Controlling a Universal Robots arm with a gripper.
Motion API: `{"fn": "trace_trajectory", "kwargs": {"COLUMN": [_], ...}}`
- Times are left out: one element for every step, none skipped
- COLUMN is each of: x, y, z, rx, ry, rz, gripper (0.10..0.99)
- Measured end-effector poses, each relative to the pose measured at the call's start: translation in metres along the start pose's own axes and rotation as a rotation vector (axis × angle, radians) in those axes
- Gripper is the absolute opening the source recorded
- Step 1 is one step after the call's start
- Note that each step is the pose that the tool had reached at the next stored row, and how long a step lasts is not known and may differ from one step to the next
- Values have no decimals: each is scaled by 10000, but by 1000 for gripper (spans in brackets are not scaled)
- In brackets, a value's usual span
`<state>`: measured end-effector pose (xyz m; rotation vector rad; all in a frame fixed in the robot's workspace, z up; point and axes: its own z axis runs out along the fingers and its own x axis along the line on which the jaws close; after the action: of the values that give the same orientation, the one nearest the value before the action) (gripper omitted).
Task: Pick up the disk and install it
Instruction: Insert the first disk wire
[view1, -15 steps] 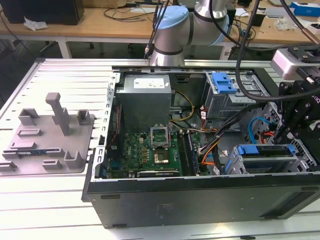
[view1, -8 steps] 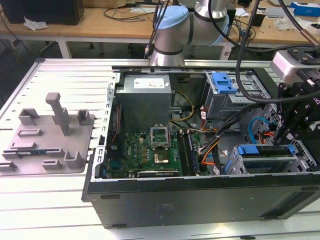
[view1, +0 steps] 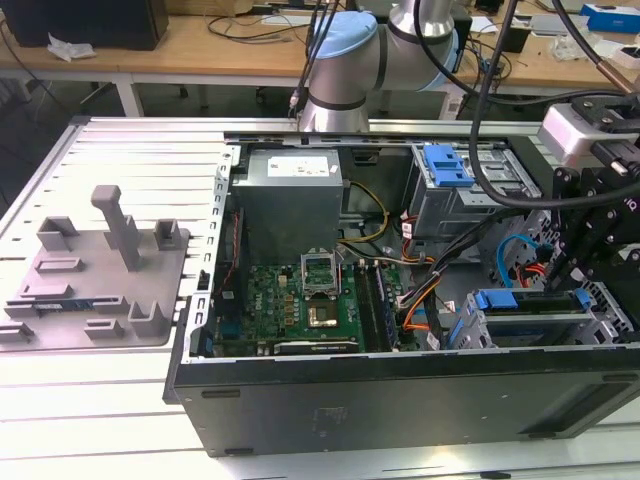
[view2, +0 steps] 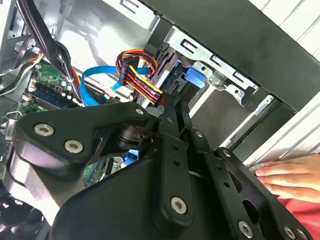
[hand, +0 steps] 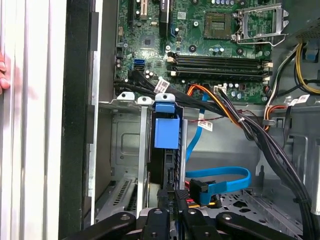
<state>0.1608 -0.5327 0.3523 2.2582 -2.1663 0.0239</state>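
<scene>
The disk (view1: 525, 318) stands on edge in the drive cage (view1: 610, 305) at the exterior view's right end of the open computer case, with its blue bracket (view1: 495, 298) along its top. In the first wrist view the disk (hand: 170, 167) is edge-on under its blue bracket tab (hand: 166, 131). My gripper (view1: 560, 282) hangs just above the disk's right end. Its black fingers (hand: 172, 197) lie close together, shut, with the tips (view2: 175, 106) at the disk's end by the blue bracket (view2: 192, 80). I cannot tell whether they touch it.
A grey power supply box (view1: 290, 190) and the green motherboard (view1: 300, 300) fill the case's left half. Orange, black and blue cables (hand: 220, 177) run beside the cage. Another blue-latched bay (view1: 445, 165) sits further back. A grey fixture plate (view1: 95, 280) lies left. A person's hand (view2: 285, 175) rests by the case.
</scene>
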Motion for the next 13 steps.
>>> {"fn": "trace_trajectory", "kwargs": {"x": [0, 0, 0, 0, 0, 0, 1, 1, 1, 1, 0, 0, 0], "y": [-4, -7, -8, -10, -11, -14, -16, -17, -17, -17, -17, -17, -17], "z": [2, 3, 3, 3, 3, 4, 5, 6, 7, 9, 11, 14, 17], "rx": [0, 0, 0, 0, -1, 0, 0, 0, 0, 0, 0, -1, 0], "ry": [-1, -2, -2, -2, -1, -1, -1, 1, 1, 0, 0, 0, 0], "rz": [-1, -2, 0, 0, 0, -1, -1, -1, -1, 0, -1, -1, -1], "gripper": [165, 165, 165, 165, 165, 165, 165, 165, 165, 165, 165, 165, 165]}}
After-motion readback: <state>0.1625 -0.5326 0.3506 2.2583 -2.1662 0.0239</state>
